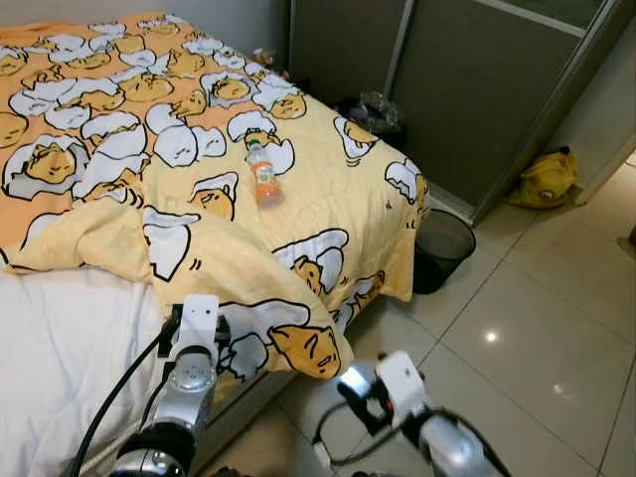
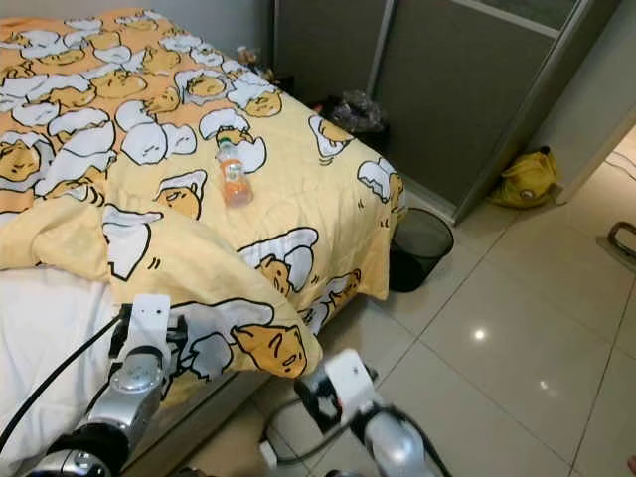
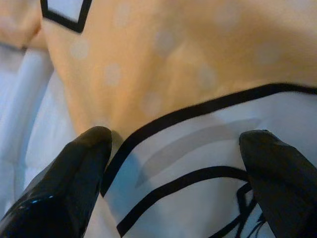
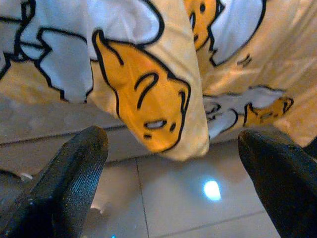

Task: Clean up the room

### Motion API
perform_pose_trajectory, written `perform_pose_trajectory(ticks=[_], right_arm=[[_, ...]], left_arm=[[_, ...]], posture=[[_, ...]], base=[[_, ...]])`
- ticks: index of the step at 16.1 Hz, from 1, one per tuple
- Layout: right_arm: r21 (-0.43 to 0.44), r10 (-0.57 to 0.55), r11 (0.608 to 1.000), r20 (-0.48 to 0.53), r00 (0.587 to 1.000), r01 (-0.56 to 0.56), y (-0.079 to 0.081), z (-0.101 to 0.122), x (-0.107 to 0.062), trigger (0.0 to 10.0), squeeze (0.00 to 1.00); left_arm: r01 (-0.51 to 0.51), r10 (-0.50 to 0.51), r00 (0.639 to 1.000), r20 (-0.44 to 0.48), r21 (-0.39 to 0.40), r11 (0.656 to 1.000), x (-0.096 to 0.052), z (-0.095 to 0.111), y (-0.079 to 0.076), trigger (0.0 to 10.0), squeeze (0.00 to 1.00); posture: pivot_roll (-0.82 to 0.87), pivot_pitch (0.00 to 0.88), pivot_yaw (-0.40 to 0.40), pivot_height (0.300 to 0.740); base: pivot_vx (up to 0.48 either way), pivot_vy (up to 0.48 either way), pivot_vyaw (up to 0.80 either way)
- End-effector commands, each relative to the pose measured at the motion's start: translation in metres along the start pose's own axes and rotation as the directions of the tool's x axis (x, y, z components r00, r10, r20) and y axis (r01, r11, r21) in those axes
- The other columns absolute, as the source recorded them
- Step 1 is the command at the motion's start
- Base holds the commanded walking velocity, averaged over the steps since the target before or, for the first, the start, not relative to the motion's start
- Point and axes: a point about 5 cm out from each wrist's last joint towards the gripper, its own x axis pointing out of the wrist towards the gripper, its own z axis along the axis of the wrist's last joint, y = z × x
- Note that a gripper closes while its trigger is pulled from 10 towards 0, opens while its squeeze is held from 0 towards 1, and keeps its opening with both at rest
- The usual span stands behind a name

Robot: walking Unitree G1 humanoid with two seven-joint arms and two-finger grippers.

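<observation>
The bottle (image 1: 263, 175), with its orange drink and green cap, lay on its side on the yellow egg-print duvet (image 1: 328, 169), well up the bed (image 1: 60, 338) and well apart from both grippers; it looked to you like the 1 obvious piece of litter on the bed. Past the bed's foot corner the dark mesh bin (image 1: 444, 245) stood on the tiled floor (image 1: 537, 328), and further off a yellow bag (image 1: 545, 179) slumped against the pale wall beside the wardrobe. Your left gripper (image 3: 176, 163) hung just over the folded duvet edge, jaws apart, and your right gripper (image 4: 173, 163) hovered low beside the bed frame, jaws likewise apart and holding nothing. I judge the step in hand was the approach: nothing was grasped yet, and the next move called for stepping or leaning closer so 1 arm could reach the bottle. The head views gave you bottle, bin and bag together; the left wrist view gave you close fabric and white sheet, and the right wrist view gave the hanging duvet corner above the floor.
</observation>
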Motion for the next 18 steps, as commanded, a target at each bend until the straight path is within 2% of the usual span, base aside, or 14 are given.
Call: perform_pose_trajectory(ticks=[1,2,5,6,7,9,11,14,16,18], right_arm=[[-0.010,0.000,1.000,-0.005,1.000,0.000,0.006,-0.006,-0.003,10.0,0.00],[-0.012,0.001,1.000,-0.004,1.000,-0.001,0.011,-0.008,-0.003,10.0,0.00],[-0.007,0.025,1.000,0.006,1.000,-0.025,0.066,-0.018,-0.011,10.0,0.00],[-0.004,0.033,0.999,0.006,0.999,-0.033,0.083,-0.020,-0.014,10.0,0.00],[-0.003,0.035,0.999,0.006,0.999,-0.035,0.087,-0.021,-0.014,10.0,0.00],[-0.003,0.039,0.999,0.008,0.999,-0.039,0.099,-0.022,-0.016,10.0,0.00],[-0.017,0.021,1.000,0.032,0.999,-0.021,0.076,-0.011,-0.011,10.0,0.00],[-0.010,0.017,1.000,0.105,0.994,-0.016,0.074,0.002,-0.012,10.0,0.00],[-0.038,-0.049,0.997,0.247,0.968,0.061,0.066,0.023,-0.019,10.0,0.00],[-0.029,-0.071,0.996,0.307,0.949,0.084,0.062,0.037,-0.024,10.0,0.00]], left_arm=[[-0.026,0.026,0.999,-0.021,-0.020,0.999,0.001,0.000,0.000,10.0,0.00],[-0.031,0.031,0.999,-0.028,-0.023,0.999,0.002,0.000,0.001,10.0,0.00],[-0.073,0.069,0.995,-0.071,-0.054,0.996,0.001,-0.006,0.004,10.0,0.00],[-0.097,0.095,0.995,-0.034,-0.044,0.994,0.001,-0.004,0.008,10.0,0.00],[-0.103,0.102,0.995,-0.015,-0.043,0.994,0.001,-0.002,0.009,10.0,0.00],[-0.108,0.107,0.992,0.066,0.014,0.994,0.000,0.004,0.010,10.0,0.00],[-0.106,0.106,0.994,-0.026,-0.011,0.994,-0.003,-0.013,0.009,10.0,0.00],[-0.132,0.131,0.991,-0.017,-0.035,0.991,-0.002,-0.009,0.010,10.0,0.00],[-0.173,0.169,0.984,-0.051,-0.083,0.982,-0.001,-0.013,0.017,10.0,0.00],[-0.215,0.206,0.974,-0.089,-0.109,0.970,-0.001,-0.018,0.024,10.0,0.00]], posture=[[-0.07,0.034,-0.068,0.740],[-0.07,0.034,-0.067,0.740],[-0.07,0.036,-0.066,0.740],[-0.07,0.036,-0.066,0.740],[-0.07,0.036,-0.066,0.740],[-0.07,0.037,-0.067,0.740],[-0.06,0.039,-0.069,0.740],[-0.06,0.038,-0.070,0.740],[-0.07,0.039,-0.069,0.740],[-0.07,0.038,-0.067,0.740]], base=[[0.000,0.000,0.00],[0.000,0.000,0.00],[0.000,0.000,0.00],[0.000,0.000,0.00],[0.000,0.000,0.00],[0.000,0.000,0.00],[0.000,0.000,0.00],[0.000,0.000,0.00],[0.000,0.000,0.00],[0.000,0.000,0.00]])
